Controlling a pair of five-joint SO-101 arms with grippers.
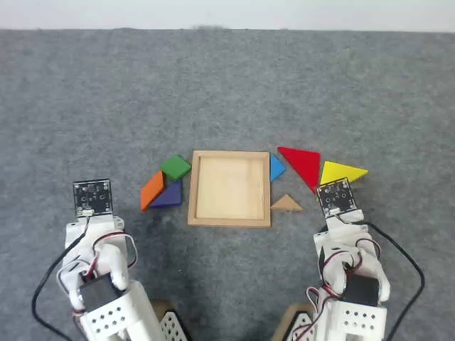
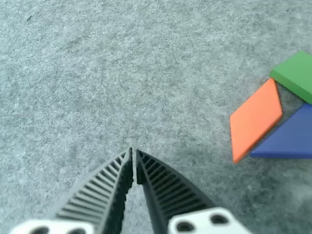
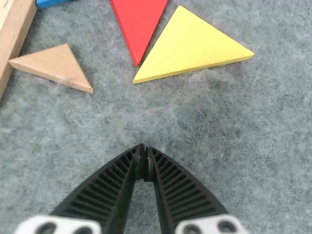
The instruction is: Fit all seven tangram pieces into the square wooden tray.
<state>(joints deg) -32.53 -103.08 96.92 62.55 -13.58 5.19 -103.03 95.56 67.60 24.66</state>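
**Seven pieces out, both hands shut**

From above: the tray (image 1: 193, 188) sits mid-worktop (image 1: 227, 85), and all seven pieces lie outside it. On one side there's a tight cluster: green square (image 1: 175, 168), orange piece (image 1: 152, 190) and navy triangle (image 1: 169, 195), the square's corner right by the tray's rim. On the other side, the blue triangle (image 1: 276, 167) is up against the rim, with the wood triangle (image 1: 286, 204) just beside the rim lower down. The red triangle (image 1: 302, 165) and yellow triangle (image 1: 340, 172) fan outward.

Over to the left wrist: the left hand (image 2: 132, 155) hangs above bare grey, fingers together and gripping nothing. The orange piece lies off to the side, touching green and navy.

Right wrist now: the right hand (image 3: 145, 150) is also pressed shut on nothing, tips meeting over the worktop. Yellow and red lie close ahead of it, edge by edge. The wood triangle is off to the side, its tip at the tray.
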